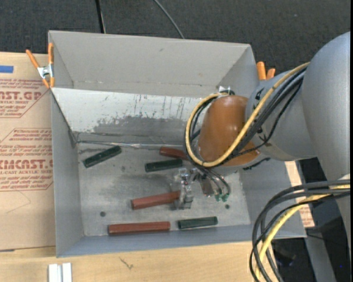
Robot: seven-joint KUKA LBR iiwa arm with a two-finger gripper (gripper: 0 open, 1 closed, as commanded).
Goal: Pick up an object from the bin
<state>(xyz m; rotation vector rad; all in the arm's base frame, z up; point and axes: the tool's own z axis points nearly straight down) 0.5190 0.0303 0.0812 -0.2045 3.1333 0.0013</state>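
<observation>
The tool (186, 196) is seen low over the floor of the grey metal bin (100, 187), right of the middle and towards the near side. Whether it is spread or pressed together cannot be told, as its tip is crowded by small metal parts. The tip is placed at the right end of a short red-brown rectangular bar (153, 202), which lies flat on the bin floor, running left to right with its right end a little farther. Whether the two touch cannot be judged. Above the tool the wrist is wrapped in a rounded orange-brown cover (223, 128), around which yellow and black cables (191, 128) are looped.

Near the tool, on its near side and slightly to the right, a small dark green bar (197, 222) is laid flat. To the left of that, close to the near wall, a long red-brown bar (139, 228) is laid almost parallel with the wall. On the far side of the tool a dark green stick (163, 165) lies left to right. Just beyond it a red-brown piece (172, 153) is partly hidden beneath the cover. Well apart, at the far left of the floor, a tilted dark green block (102, 156) is seen with its right end farther.
</observation>
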